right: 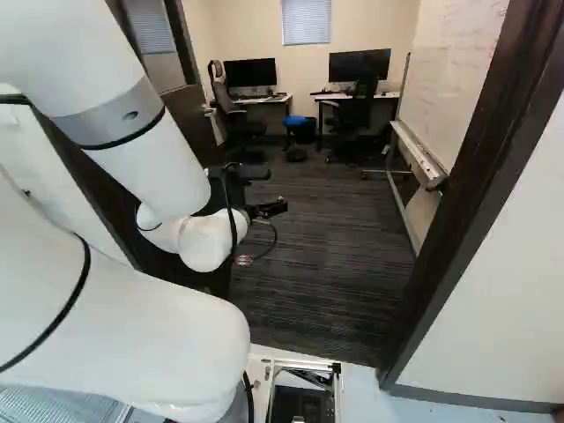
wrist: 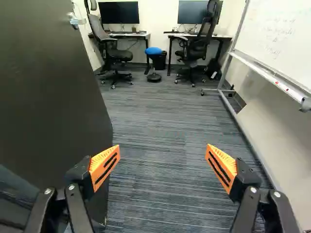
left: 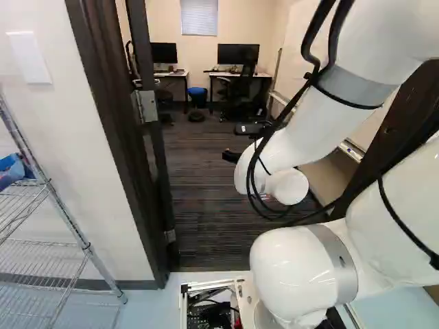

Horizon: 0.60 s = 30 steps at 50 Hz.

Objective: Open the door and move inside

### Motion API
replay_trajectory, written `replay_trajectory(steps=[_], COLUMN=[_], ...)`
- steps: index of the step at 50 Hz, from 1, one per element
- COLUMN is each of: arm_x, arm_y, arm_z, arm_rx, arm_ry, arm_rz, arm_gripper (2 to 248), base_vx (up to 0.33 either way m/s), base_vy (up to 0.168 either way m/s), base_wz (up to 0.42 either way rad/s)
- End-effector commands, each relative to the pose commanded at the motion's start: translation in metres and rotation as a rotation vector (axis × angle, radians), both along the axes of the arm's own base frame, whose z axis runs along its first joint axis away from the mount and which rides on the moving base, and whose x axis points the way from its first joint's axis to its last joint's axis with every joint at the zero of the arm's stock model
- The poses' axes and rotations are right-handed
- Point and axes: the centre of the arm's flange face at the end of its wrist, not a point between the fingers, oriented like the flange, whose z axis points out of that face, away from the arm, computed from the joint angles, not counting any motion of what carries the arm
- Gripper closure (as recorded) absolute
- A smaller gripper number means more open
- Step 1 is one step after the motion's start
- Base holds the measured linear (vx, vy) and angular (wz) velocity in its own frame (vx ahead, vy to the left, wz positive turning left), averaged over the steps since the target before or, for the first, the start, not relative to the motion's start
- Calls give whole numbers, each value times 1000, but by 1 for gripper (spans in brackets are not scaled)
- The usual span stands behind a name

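My gripper (right: pixel 270 210) reaches through the doorway, over the dark carpet. In the wrist view the gripper (wrist: pixel 163 161) is open, its orange pads wide apart with nothing between them. The dark door (wrist: pixel 53 97) stands swung inward beside one finger, running ahead past it; whether they touch I cannot tell. A metal fitting (wrist: pixel 76 21) shows high on the door. Nearly edge-on in the left base view, the door (left: pixel 159 164) hangs beside its hinge (left: pixel 145 106). The arm hides part of the door in the right base view.
The dark door frame has a left post (left: pixel 116 151) and a right post (right: pixel 480 167). A wire shelf (left: pixel 62 253) stands left outside. Inside are a whiteboard (right: pixel 454 79) along the right, desks (wrist: pixel 129 35), office chairs (wrist: pixel 115 54) and a blue-topped stool (wrist: pixel 153 51) at the back.
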Motion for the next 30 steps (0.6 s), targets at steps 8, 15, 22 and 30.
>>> replay_trajectory(steps=[8, 15, 22, 30], arm_x=[0, 0, 0, 0], arm_y=[0, 0, 0, 0], arm_z=[0, 0, 0, 0], arm_rx=[0, 0, 0, 0], arm_ry=[0, 0, 0, 0], arm_rz=[0, 0, 0, 0], arm_gripper=[3, 3, 3, 3], base_vx=[124, 133, 143, 137], base_vy=[-61, -70, -68, -47], base_wz=[-174, -182, -188, -74])
